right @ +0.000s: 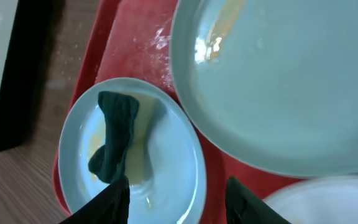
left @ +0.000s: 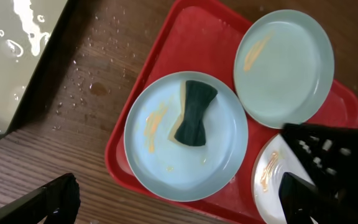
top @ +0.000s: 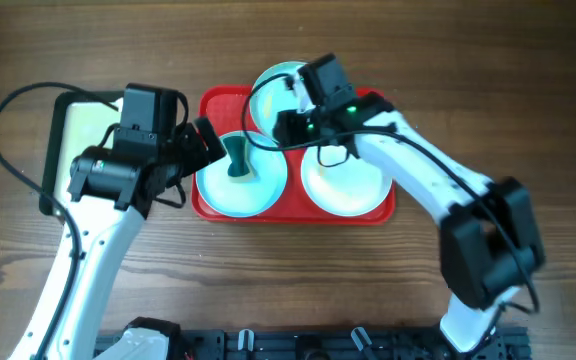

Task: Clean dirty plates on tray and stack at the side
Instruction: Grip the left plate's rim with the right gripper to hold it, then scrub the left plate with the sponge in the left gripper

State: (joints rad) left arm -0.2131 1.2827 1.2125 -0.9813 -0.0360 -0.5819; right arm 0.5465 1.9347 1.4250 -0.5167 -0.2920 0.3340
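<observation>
The red tray point(top: 378, 212) holds three plates. The front-left light blue plate point(top: 258, 188) carries a dark green sponge point(top: 238, 160) and yellow smears. A second light blue plate point(top: 273, 84) sits at the back, and a white plate point(top: 344, 184) at the front right. My left gripper point(top: 208, 145) is open and empty at the tray's left edge; in its wrist view its jaws point(left: 179, 208) straddle the sponge plate point(left: 166, 155) and sponge point(left: 194, 113). My right gripper point(top: 280, 130) is open and empty above the tray's middle; its jaws point(right: 176, 202) hang over the sponge plate point(right: 173, 149), just right of the sponge point(right: 114, 143).
A cream, dark-rimmed pan point(top: 86, 128) with water in it stands left of the tray, also seen in the left wrist view point(left: 17, 56). Water drops lie on the wood between pan and tray point(left: 89, 87). The white plate point(left: 267, 180) and back plate point(left: 284, 68) show orange smears.
</observation>
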